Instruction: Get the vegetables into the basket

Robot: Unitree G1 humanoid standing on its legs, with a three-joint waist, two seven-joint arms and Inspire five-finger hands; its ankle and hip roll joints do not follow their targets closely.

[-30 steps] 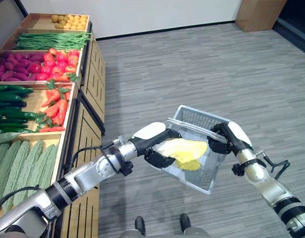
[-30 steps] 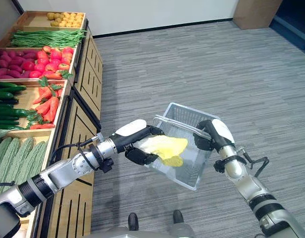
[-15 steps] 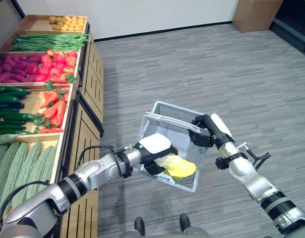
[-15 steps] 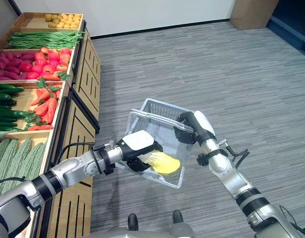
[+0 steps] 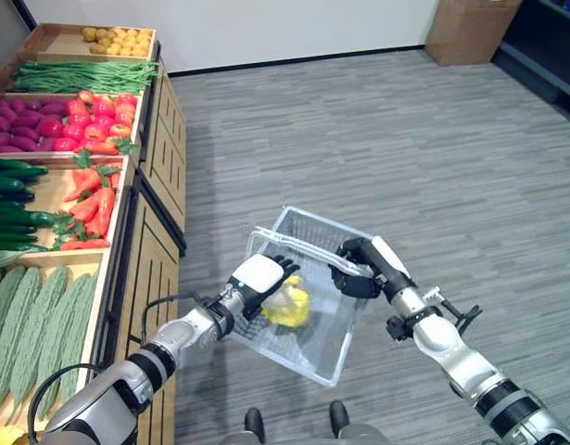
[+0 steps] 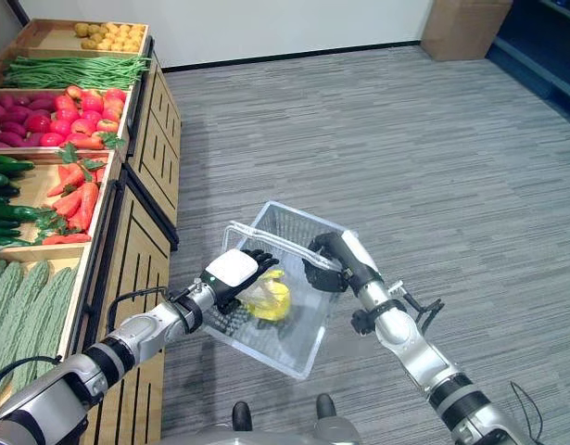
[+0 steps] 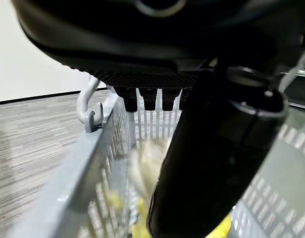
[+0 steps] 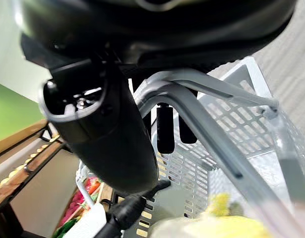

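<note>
A grey mesh basket (image 5: 327, 345) hangs in the air beside the produce shelf. My right hand (image 5: 362, 270) is shut on its handle (image 8: 202, 130), whose bars run between thumb and fingers. A yellow leafy vegetable (image 5: 286, 305) lies inside the basket, and it shows again past the basket wall (image 7: 92, 168) as the yellow vegetable (image 7: 142, 171). My left hand (image 5: 260, 277), with its white cover, sits over the basket's near-left rim just above the vegetable. Its fingers (image 5: 285, 268) are straight and hold nothing.
Wooden shelf bins (image 5: 145, 167) run along the left with potatoes (image 5: 118, 40), green beans (image 5: 81, 74), tomatoes (image 5: 104, 109), carrots (image 5: 92, 209), cucumbers (image 5: 11, 218) and bitter gourds (image 5: 30, 320). A cardboard box (image 5: 462, 28) stands far right. Grey floor (image 5: 359, 139) lies open beyond the basket.
My left hand lowered the yellow vegetable into the basket and let it go. The basket and right hand swung left toward the shelf. The camera also shifted.
</note>
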